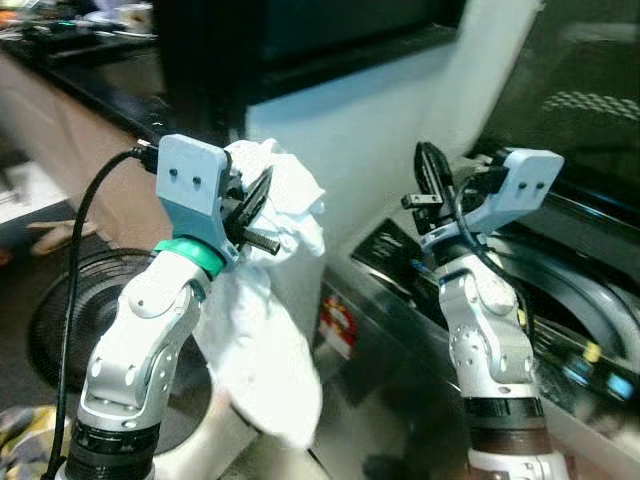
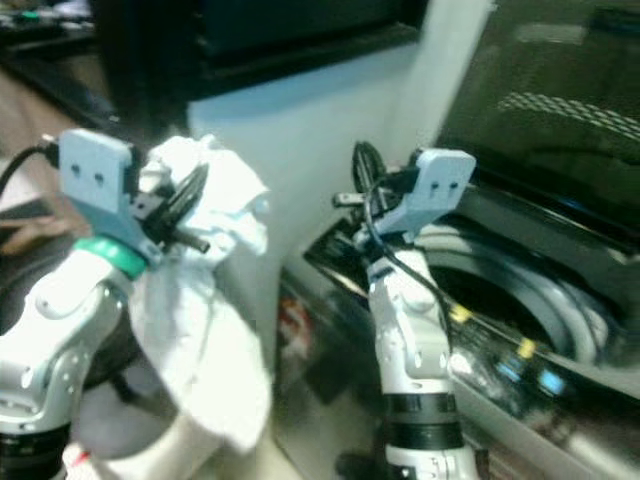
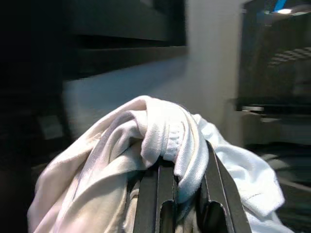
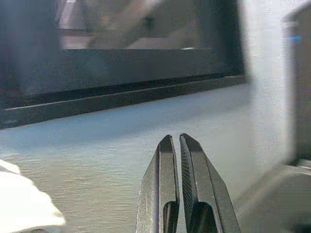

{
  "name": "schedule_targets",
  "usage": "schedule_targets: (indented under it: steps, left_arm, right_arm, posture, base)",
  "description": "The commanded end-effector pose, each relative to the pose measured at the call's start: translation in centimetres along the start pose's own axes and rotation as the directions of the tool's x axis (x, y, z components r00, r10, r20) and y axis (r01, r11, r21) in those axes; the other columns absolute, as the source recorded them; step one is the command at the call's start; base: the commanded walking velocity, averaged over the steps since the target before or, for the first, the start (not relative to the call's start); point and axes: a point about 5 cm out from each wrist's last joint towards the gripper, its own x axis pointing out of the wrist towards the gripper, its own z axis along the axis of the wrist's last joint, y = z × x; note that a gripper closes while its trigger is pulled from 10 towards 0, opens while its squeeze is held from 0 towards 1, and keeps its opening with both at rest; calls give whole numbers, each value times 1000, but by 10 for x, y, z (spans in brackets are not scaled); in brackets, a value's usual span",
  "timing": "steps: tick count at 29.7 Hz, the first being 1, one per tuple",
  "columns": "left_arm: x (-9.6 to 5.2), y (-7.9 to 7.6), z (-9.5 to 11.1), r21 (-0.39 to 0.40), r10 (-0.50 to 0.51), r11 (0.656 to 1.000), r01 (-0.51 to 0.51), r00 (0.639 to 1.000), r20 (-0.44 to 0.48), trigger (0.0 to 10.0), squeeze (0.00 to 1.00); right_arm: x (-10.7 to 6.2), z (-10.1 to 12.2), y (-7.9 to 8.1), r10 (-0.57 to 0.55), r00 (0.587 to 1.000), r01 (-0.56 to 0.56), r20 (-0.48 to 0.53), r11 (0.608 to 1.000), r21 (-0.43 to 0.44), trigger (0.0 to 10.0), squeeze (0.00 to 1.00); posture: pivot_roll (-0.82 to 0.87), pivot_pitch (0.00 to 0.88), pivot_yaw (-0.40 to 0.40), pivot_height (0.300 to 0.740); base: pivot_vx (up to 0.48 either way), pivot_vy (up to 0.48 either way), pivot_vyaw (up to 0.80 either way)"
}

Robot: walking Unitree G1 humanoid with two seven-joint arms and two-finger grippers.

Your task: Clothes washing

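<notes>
The left gripper (image 1: 258,210) is raised on the left of the scene, its two black fingers (image 3: 158,194) clamped on a white garment (image 1: 270,330). The cloth bunches over and around the fingertips, and the rest of it hangs down in a long fold beside the silver left arm (image 1: 140,350). In the left wrist view the garment (image 3: 146,145) drapes over both fingers, with a ribbed hem folded across the tips. The right gripper (image 1: 432,175) is lifted to about the same height on the right, well apart from the cloth, and its fingers (image 4: 167,184) stand pressed together with just a thin slit between them, holding nothing. Just behind and to the right of the right arm (image 1: 490,340) lies the open top of a washing machine (image 2: 520,300), its round drum rim (image 2: 560,300) showing grey around a dark hollow, with a dark control panel (image 1: 400,255) along its near left edge. The garment is held up left of the machine, not over the drum. A white wall (image 1: 370,130) stands behind both grippers, under a dark window frame (image 1: 330,50). On the floor at the far left sits a round black fan (image 1: 70,310). The head views are somewhat blurred.
</notes>
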Motion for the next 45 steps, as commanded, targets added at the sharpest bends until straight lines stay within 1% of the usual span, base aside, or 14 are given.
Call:
schedule_targets:
  steps: [1,45]
  left_arm:
    - [0,-3,3,14,-13,1000,13,1000,18,10000,0]
    - [2,1,5,-6,12,1000,-11,1000,25,10000,0]
  right_arm:
    - [0,0,-2,-10,1000,10,-2,1000,5,10000,0]
    - [2,1,-1,-9,1000,9,5,1000,8,10000,0]
  posture:
    - [81,8,4,731]
    - [83,6,6,731]
  base:
    - [0,0,-800]
    - [0,0,-800]
